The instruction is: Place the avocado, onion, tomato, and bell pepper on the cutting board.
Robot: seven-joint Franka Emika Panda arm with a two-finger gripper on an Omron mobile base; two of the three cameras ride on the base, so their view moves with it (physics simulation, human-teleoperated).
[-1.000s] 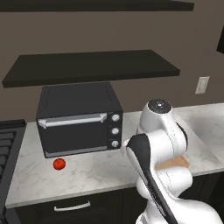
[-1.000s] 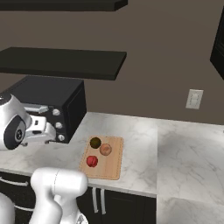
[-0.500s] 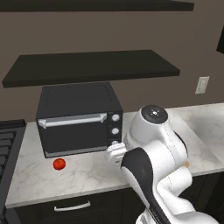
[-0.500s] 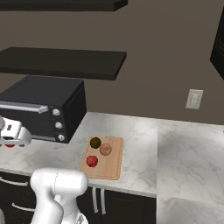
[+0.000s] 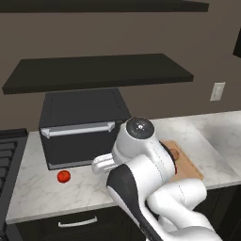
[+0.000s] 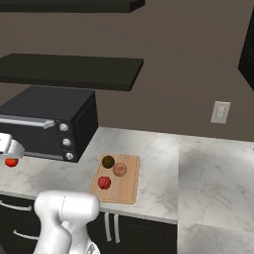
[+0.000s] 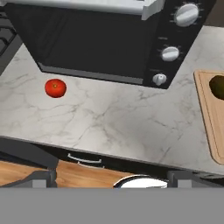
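The tomato (image 7: 55,88) is a bright red ball lying on the marble counter in front of the toaster oven's left end; it also shows in the left base view (image 5: 63,176). My gripper (image 7: 113,180) hovers above and short of it, open, with nothing between its fingertips (image 7: 40,178). On the cutting board (image 6: 126,191), right of the oven, lie the dark avocado (image 6: 108,161), the tan onion (image 6: 119,169) and the crimson bell pepper (image 6: 104,182). In the hand view the board's edge (image 7: 208,118) and the avocado (image 7: 217,85) sit at the right.
A black toaster oven (image 5: 82,127) stands at the back of the counter, its knobs (image 7: 169,53) toward the board. A stove top (image 5: 8,155) borders the counter on the left. A dark shelf (image 5: 99,70) hangs above the oven. Bare marble lies around the tomato.
The arm has swung left, away from the cutting board and toward the tomato's side of the counter. The jaws have stayed open. The produce on the board has not moved.
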